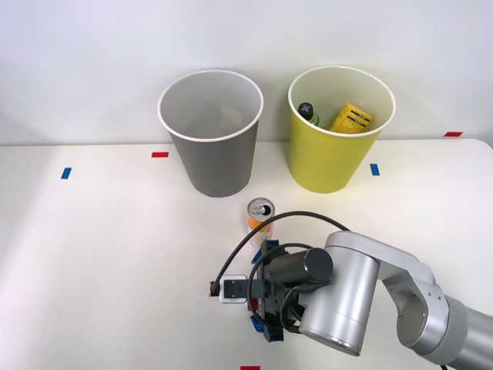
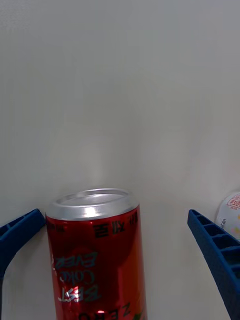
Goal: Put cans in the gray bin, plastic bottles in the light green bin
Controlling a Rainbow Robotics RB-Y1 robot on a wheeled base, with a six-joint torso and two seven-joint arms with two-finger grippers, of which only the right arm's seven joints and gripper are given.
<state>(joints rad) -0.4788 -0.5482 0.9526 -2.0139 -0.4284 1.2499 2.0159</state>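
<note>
Wrist view: red can lies on its side between the two blue ribbed fingers, silver top toward the camera's far side, lettering seen upside down. One finger sits close by the can's side, perhaps touching; the other is well apart from it, with bare table showing in the gap. Right gripper is spread wide, jaws not clamped on the can. A pale rounded object with red print, likely the second can, peeks in just past the farther finger.

Front view: right gripper low over the white table, near the front edge, with the silver arm coming in from the right and a black cable looping over the wrist. The red can is hidden under the wrist here. Orange-and-white can stands upright just beyond the gripper, between it and the bins, close to the arm's cable.

Gray bin stands at the back, directly past the orange-and-white can, with nothing visible inside. Light green bin is beside it to the right, apart from it. Inside it: clear bottle with dark cap and yellow ribbed container, leaning side by side.

Red and blue tape marks dot the table.
</note>
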